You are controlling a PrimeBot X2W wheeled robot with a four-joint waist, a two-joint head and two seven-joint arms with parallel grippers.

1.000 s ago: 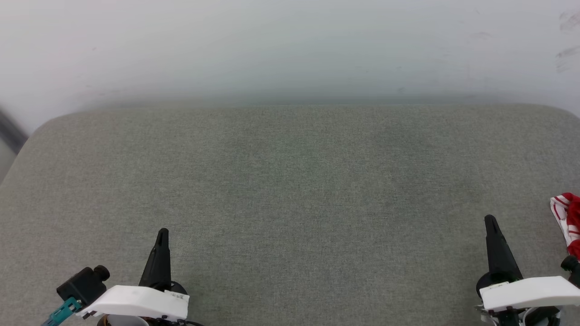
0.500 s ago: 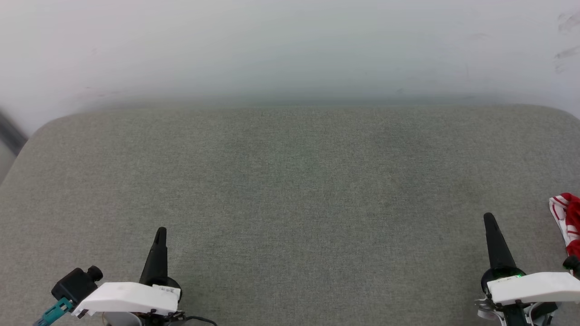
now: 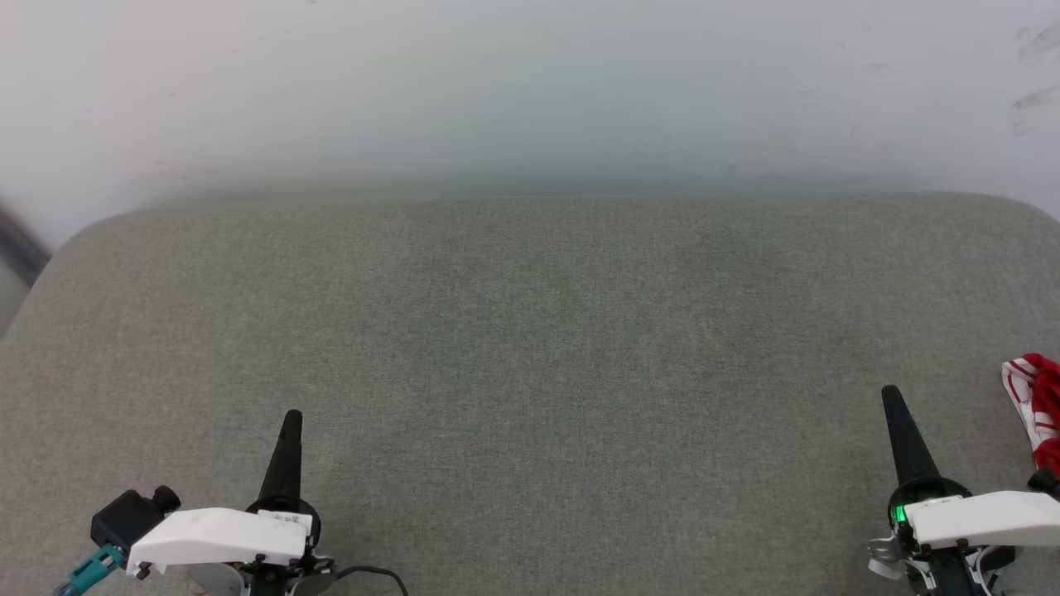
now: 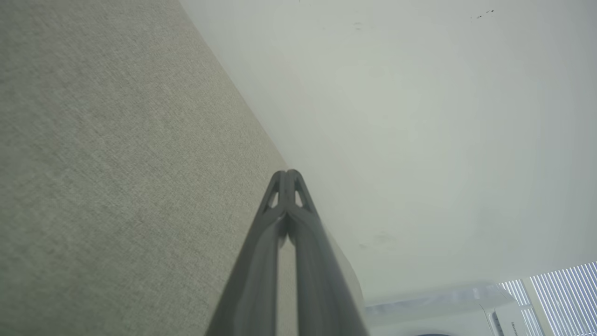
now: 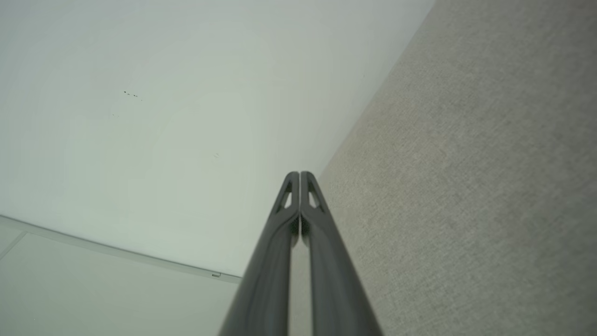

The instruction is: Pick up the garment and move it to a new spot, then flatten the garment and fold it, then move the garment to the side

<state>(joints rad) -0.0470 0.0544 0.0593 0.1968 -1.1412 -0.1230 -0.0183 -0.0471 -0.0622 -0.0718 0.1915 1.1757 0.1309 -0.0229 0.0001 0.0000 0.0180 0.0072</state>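
Both forearms are staying nearly still at the bottom edge of the head view, while the garment (image 3: 1035, 397) is staying at the far right edge of the grey fabric-covered desk (image 3: 530, 331), mostly out of frame. The left pincer (image 3: 291, 416) and right pincer (image 3: 890, 391) are hovering fully closed, gripping nothing. The scene is fitting either a garment waiting for pickup or one already set aside. Either way, the right pincer is needing to stay clear of the striped trim near it.

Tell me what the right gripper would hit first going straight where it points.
Nothing close: the right gripper aims across the grey cushion toward the white wall, probably meeting that first. The garment lies off to its right, outside that line.
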